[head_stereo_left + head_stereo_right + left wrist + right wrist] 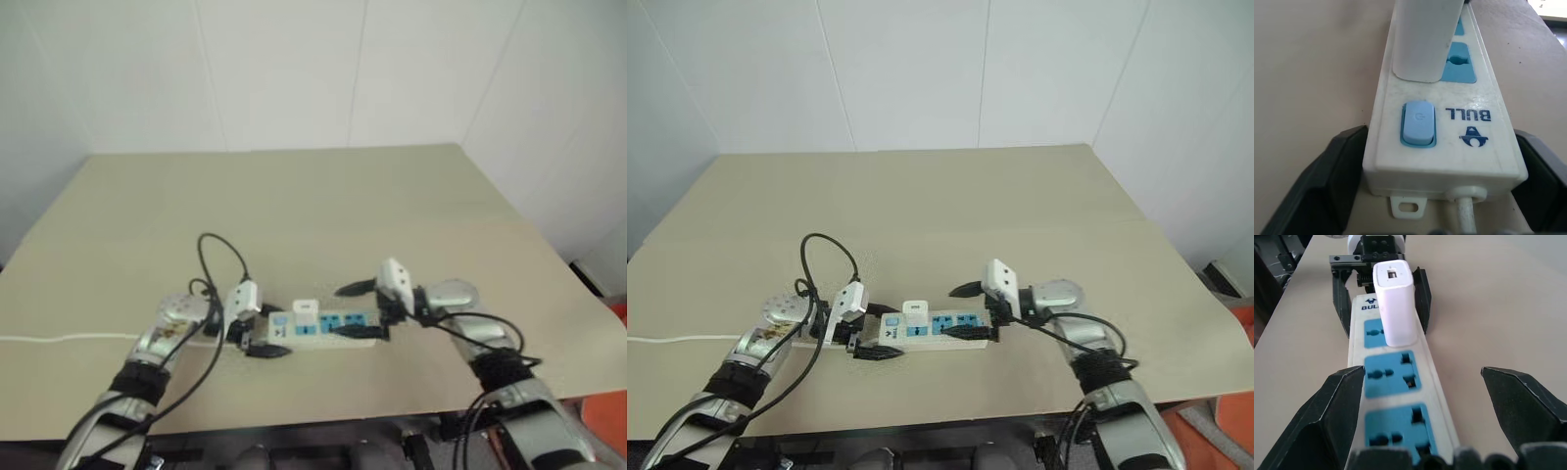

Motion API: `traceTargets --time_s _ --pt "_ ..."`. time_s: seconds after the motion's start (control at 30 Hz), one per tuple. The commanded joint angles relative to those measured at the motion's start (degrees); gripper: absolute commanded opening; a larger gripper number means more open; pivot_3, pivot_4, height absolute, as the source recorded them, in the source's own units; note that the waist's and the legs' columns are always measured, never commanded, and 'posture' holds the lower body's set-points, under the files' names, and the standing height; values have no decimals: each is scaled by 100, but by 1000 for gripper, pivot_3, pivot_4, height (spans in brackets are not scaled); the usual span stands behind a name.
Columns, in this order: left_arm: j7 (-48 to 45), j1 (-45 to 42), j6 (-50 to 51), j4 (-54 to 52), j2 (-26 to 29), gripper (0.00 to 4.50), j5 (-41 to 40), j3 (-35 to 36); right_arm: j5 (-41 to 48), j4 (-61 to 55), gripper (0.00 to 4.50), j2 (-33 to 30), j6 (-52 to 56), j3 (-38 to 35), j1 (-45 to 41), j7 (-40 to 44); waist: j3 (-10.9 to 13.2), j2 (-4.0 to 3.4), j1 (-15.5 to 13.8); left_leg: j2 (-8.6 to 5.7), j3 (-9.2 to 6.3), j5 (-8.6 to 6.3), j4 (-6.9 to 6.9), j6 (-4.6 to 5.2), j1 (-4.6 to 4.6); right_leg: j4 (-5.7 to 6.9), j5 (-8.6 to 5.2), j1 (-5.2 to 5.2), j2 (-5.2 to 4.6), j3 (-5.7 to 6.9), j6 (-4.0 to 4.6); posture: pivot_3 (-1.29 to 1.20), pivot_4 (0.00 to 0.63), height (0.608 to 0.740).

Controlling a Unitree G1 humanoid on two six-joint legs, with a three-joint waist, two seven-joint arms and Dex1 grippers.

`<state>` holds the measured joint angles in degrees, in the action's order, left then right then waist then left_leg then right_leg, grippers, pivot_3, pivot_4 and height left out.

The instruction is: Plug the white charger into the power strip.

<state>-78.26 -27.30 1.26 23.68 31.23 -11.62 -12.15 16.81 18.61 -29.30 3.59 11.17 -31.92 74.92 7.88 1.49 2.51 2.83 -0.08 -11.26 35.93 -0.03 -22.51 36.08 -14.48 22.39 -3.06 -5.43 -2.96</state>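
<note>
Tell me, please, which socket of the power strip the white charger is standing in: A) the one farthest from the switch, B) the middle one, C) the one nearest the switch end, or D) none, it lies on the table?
C: the white charger stands upright in the blue socket next to the switch of the power strip, with the other two sockets empty.

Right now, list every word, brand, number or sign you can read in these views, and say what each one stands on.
"BULL": dark blue, on the power strip beside its blue switch, with a small dark blue logo mark next to it.
"BUL": the same word, partly hidden behind the white charger, on the strip's far end in the right wrist view.
Power symbol: faint, on the switch.
Nothing else readable.
</note>
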Motion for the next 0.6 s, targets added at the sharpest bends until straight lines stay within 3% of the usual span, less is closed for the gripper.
traceTargets --time_s 0.03,0.23,0.4,0.6 --pt "-27 55 142 -66 -36 4471 -130 92 367 -705 4500 -260 325 -413 -38 74 1 -1 0 0 0 0 -1 0 0 0 0 1 0 0 -1 0 150 740" --pt "-295 307 525 -939 377 4471 -618 441 625 -1127 4500 -828 617 -855 63 122 8 1 -5 0 0 0 -2 0 -23 -9 -3 18 -1 1 -7 0 150 740" --pt "-646 814 1183 -2109 1402 4471 -1381 1225 701 -1224 4500 -1358 618 -1236 347 224 15 2 -5 0 0 0 -6 0 -78 -3 5 79 -2 1 6 0 150 740" --pt "-592 1179 1254 -2180 2373 4471 -1523 2178 782 -1448 4500 -1768 682 -1689 893 69 24 -2 -17 -1 5 -1 -10 0 -72 -11 -1 75 -7 3 1 0 150 740"
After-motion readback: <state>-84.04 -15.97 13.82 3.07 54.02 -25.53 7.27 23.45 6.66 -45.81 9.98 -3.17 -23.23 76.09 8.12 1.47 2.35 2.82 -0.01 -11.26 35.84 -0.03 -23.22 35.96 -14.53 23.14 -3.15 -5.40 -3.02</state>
